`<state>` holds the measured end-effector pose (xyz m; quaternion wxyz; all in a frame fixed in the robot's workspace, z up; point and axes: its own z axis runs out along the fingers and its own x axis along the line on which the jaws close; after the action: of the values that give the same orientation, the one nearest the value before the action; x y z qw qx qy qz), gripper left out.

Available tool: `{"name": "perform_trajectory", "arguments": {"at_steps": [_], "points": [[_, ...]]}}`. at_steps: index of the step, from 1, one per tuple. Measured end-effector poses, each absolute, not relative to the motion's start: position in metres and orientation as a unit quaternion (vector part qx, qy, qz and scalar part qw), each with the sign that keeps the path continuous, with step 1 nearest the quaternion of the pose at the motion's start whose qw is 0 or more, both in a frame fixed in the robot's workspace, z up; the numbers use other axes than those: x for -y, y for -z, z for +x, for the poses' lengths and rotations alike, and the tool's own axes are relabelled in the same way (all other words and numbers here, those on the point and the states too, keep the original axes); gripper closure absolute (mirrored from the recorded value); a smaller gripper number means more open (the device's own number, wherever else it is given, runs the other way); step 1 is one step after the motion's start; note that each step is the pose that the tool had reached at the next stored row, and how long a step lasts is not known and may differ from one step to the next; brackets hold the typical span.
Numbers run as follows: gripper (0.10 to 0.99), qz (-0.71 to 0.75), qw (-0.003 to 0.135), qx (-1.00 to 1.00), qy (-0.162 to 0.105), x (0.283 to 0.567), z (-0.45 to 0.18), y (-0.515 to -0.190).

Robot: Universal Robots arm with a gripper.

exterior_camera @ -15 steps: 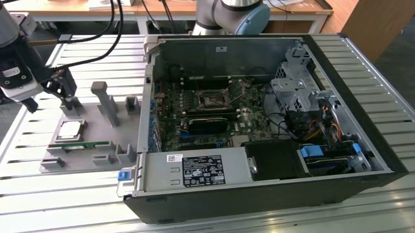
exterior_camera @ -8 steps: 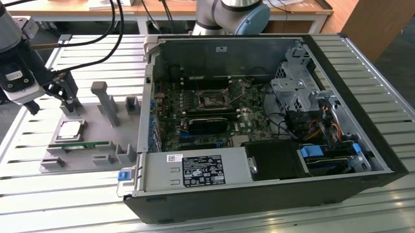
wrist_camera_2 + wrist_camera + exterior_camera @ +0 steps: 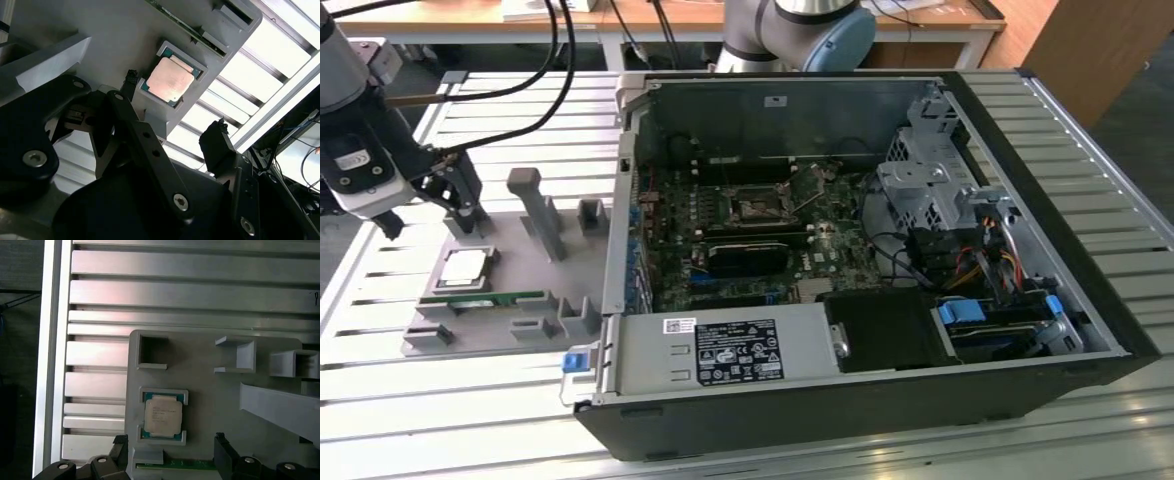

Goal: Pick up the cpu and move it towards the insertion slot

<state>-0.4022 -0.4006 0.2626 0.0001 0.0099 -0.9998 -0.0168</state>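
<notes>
Beneath the spread end effector (image 3: 169, 438) — cpu (image 3: 162, 414) flat in grey holder (image 3: 210, 395), untouched

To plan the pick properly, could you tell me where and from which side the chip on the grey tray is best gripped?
Probably from straight above, by two opposite edges. The chip lies flat in a shallow pocket of the grey tray, leaving only its top and rim exposed. Raised lips hold two sides; the other two look bare, and the open claw is turned to match them.
</notes>
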Motion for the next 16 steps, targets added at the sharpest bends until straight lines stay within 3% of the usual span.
{"name": "perform_trajectory", "arguments": {"at_steps": [16], "points": [[0.31, 0.01, 0.0, 1.0, 0.016, 0.401, -0.402, -0.251]]}}
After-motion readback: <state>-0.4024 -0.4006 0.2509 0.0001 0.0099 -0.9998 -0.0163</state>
